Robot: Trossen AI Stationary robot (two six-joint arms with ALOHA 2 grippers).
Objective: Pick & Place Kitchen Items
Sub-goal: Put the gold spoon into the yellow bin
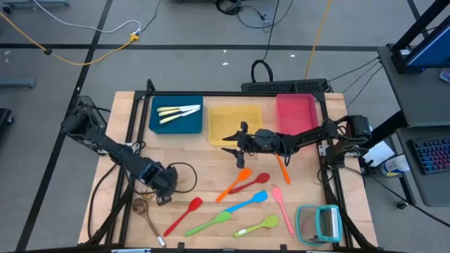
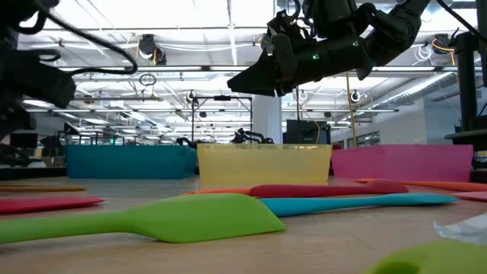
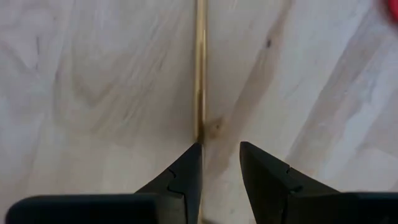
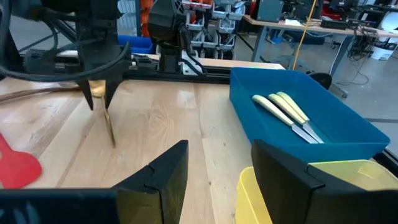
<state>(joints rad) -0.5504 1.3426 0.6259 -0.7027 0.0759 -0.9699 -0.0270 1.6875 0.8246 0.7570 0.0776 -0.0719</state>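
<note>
Closest to my low camera lies the green spoon (image 2: 190,217), flat on the wooden table (image 1: 204,169), with a blue spatula (image 2: 358,202) and a red spoon (image 2: 327,189) lying just behind it. From above I count the rest of the loose utensils across the front half of the table: an orange spatula (image 1: 235,181), a pink spatula (image 1: 281,204), a green spatula (image 1: 256,226), a red spatula (image 1: 184,214), and a wooden spoon (image 1: 144,211) near the front left corner. Three pale-handled knives (image 1: 179,111) already lie inside the blue tray (image 1: 158,123) at the back left. My left gripper (image 3: 221,144) is low over the table just beside the wooden spoon; its fingers stand a narrow gap apart with bare wood showing between them, and a slim brown handle (image 3: 199,68) meets the tip of one finger, not clamped as far as I can see. I cannot tell which utensil that handle belongs to. My right gripper (image 4: 219,144) hangs in the air at the front edge of the yellow tray (image 1: 235,112), fingers part open and holding nothing. A second orange utensil (image 1: 283,169) lies partly under that arm. The pink tray (image 1: 295,112) sits to the right of the yellow one, and a teal-framed rack (image 1: 320,223) stands at the front right corner.
</note>
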